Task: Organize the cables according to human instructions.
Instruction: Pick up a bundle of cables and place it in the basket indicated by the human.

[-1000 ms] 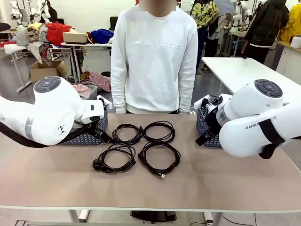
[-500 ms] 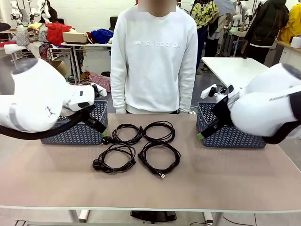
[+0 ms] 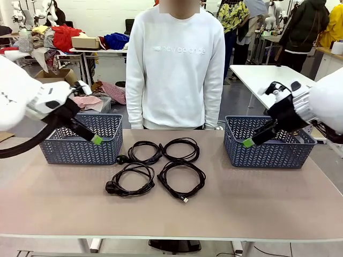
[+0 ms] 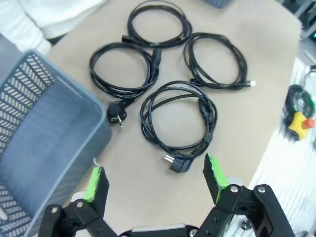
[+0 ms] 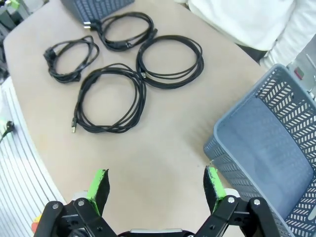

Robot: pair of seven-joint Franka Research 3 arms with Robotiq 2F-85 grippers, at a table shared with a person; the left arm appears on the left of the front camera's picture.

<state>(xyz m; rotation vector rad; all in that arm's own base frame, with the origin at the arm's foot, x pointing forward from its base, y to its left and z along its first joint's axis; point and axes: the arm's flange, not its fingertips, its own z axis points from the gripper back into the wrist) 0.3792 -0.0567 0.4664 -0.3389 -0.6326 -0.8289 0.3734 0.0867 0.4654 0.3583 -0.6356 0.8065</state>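
"Black cables (image 3: 161, 151), 4 round coils. Where do they lie?"

"On the table (image 3: 257, 209), in 2 rows of 2, between the left basket (image 3: 80, 152) and the right basket (image 3: 268, 155). They sit just in front of the person (image 3: 176, 69) in the white sweatshirt, who stands at the far edge. All 4 are on the bare tabletop, outside both baskets."

"Any ends showing?"

"The far-left coil has a chunky plug (image 3: 121, 159) just beside the left basket's near corner. The near-left coil ends in another chunky plug (image 3: 111, 187). The near-right coil ends in a small silver connector (image 3: 185, 200) pointing at the robot's side."

"Do the coils touch?"

"The 2 far ones meet side by side. The near pair lie close, but I cannot tell whether they touch."

"And the left fingers (image 4: 94, 180)?"

"Spread wide, green pads well apart, nothing between them. In the front view they hang in the air in front of the left basket's upper rim. The wrist view looks down on all 4 coils, with the basket's corner at the picture's left."

"The right fingers (image 5: 213, 181)?"

"Also spread wide and holding nothing. From the front they hover at the near-left corner of the right basket. Their wrist view has that basket at the picture's right and the coils farther off, near the top."
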